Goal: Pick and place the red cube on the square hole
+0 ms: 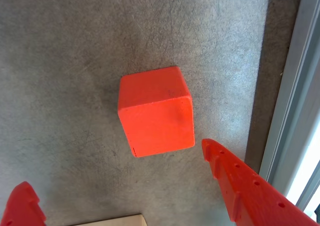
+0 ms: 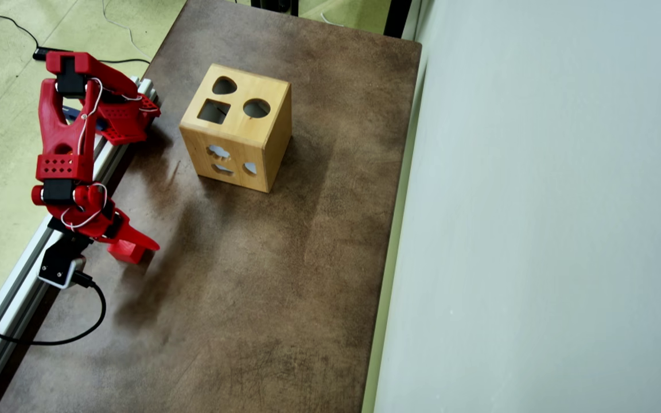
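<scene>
Right now your wrist view puts the red cube (image 1: 156, 111) at the middle of the frame, resting on the grey-brown mat (image 1: 60, 61), with the gripper (image 1: 115, 196) fingers spread apart: one fingertip (image 1: 22, 206) at the lower left corner, the other (image 1: 235, 178) at lower right, neither touching the cube. That view shows no square hole, only a pale wooden edge at the bottom.

Your overhead view gives you what the wrist camera misses: the wooden shape-sorter box (image 2: 237, 129) in the upper middle of the frame, its square hole (image 2: 213, 111) on the top face beside the round cut-out (image 2: 256, 108) and below the teardrop cut-out (image 2: 224, 86). There the cube (image 2: 127, 251) sits at the left edge of the mat, partly hidden under the red arm (image 2: 69, 149), well apart from the box. An aluminium rail (image 2: 3, 310) runs along the left, with a black cable (image 2: 38, 338) looping near it
</scene>
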